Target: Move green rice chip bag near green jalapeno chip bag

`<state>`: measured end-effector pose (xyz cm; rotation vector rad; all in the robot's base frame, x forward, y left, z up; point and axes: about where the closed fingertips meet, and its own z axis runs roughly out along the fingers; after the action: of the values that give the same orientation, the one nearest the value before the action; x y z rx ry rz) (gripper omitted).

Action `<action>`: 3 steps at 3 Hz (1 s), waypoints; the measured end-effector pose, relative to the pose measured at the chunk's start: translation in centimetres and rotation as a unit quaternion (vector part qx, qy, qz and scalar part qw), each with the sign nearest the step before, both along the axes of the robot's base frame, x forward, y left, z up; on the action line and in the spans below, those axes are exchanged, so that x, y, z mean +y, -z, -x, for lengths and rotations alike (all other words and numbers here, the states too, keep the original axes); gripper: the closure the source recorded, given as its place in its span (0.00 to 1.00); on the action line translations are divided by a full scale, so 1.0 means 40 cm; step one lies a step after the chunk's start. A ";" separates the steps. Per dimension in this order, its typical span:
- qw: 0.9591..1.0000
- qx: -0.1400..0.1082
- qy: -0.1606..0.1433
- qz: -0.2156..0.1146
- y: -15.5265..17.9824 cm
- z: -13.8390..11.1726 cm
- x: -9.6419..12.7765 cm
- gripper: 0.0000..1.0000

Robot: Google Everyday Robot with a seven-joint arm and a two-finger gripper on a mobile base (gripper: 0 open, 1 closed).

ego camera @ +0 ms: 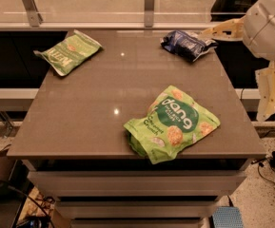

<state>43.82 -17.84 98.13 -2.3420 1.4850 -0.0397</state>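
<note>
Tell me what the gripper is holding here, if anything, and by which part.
Nothing appears to be held. The gripper hovers at the far right of the table, beside the dark blue bag. The green rice chip bag lies apart, near the front edge.

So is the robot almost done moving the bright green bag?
Not started, really. Done: nothing; the green rice chip bag lies at the table's front right, far from the green jalapeno chip bag at the back left. In hand: the gripper hangs off the back right edge beside the dark blue bag, away from the rice bag. Left: grab it, carry it across, set it down beside the jalapeno bag.
</note>
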 end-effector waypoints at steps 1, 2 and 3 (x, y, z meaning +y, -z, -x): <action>0.998 -0.003 -0.063 0.018 0.040 0.018 0.033 0.00; 0.996 0.000 -0.084 0.033 0.087 0.015 0.057 0.00; 0.996 -0.006 -0.074 0.046 0.122 -0.004 0.078 0.00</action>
<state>43.97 -14.73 93.24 -2.5140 1.3262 -0.0861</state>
